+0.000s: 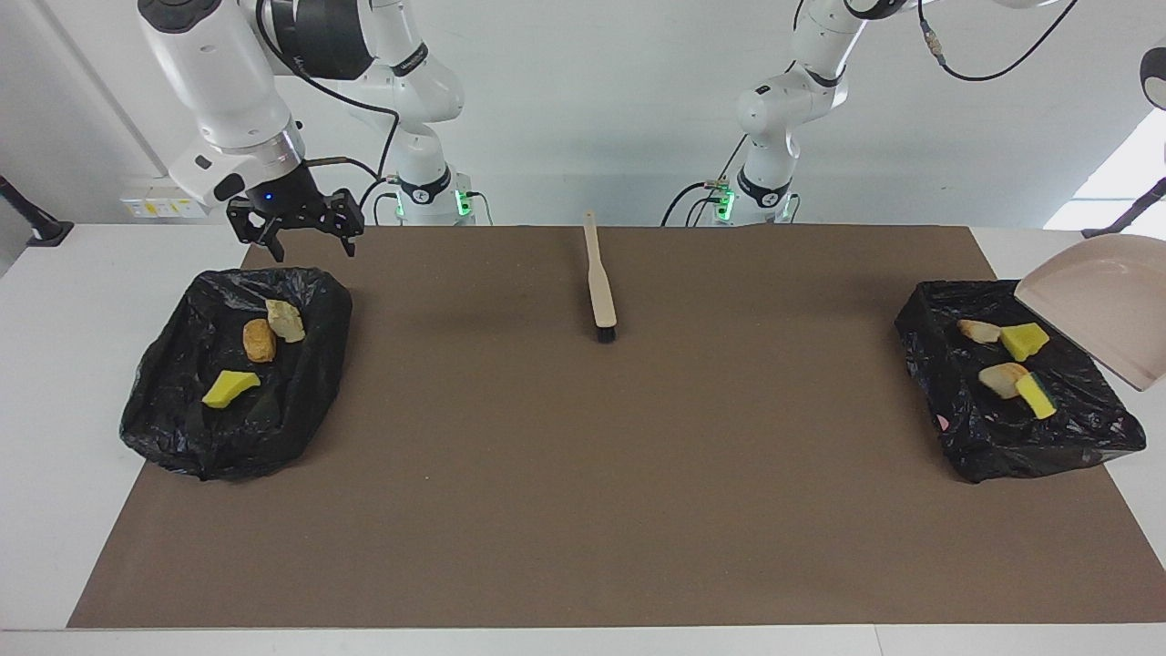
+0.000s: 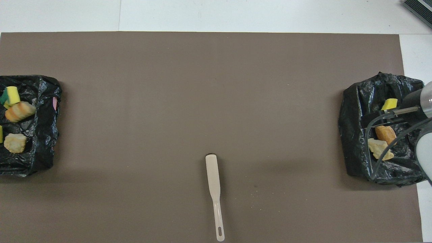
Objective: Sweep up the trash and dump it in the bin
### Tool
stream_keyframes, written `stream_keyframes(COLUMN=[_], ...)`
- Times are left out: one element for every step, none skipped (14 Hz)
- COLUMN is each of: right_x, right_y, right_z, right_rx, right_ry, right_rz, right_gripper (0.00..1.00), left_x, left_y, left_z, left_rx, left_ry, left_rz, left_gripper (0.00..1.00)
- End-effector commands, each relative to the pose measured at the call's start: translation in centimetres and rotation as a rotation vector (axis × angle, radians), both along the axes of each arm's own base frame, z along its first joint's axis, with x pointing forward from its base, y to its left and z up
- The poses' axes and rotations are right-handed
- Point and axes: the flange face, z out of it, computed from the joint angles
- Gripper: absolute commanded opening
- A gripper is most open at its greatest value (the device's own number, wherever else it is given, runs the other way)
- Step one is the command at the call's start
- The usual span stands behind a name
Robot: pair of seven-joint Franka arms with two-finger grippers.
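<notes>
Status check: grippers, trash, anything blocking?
Right gripper open above its bin. Left gripper off-frame, shut; dustpan tipped, empty. Trash in bins. Brush on mat; nothing blocking.
</notes>
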Motion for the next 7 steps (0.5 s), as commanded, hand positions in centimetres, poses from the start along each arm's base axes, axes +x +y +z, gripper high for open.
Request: stream_keyframes(right_x=[0.6, 0.5, 0.2, 0.2, 0.2, 0.2, 0.2], right_y=[-2.1, -2.7, -3.2, -3.1, -2.9, -2.7, -2.6], right_z=[0.1, 0.1, 0.1, 0.2, 0.2, 0.1, 0.1], right_rx=[0.012, 0.024, 0.023, 0.023, 0.025, 0.025, 0.023], right_ry=[-0.015, -0.015, -0.014, -0.017, -0.016, -0.014, -0.013], right_rz=[-0.079, -0.104, -0.118, -0.115, -0.117, -0.116, -0.111], right_gripper=[1.0, 1.0, 1.0, 1.0, 1.0, 1.0, 1.0], left_x=[0.4, 0.4, 0.2, 0.2, 0.1, -0.2, -0.3], left_y=[0.2, 0.2, 0.5, 0.5, 0.6, 0.8, 0.6], left_z=[0.6, 0.5, 0.5, 0.6, 0.8, 1.0, 1.2], left_rx=[0.022, 0.011, -0.003, -0.03, -0.059, -0.106, -0.178], left_ry=[0.006, -0.004, -0.018, -0.042, -0.073, -0.108, -0.156], left_rz=[-0.028, -0.023, -0.01, -0.011, -0.009, 0.009, 0.027], left_gripper=[0.0, 0.0, 0.0, 0.0, 0.0, 0.0, 0.0])
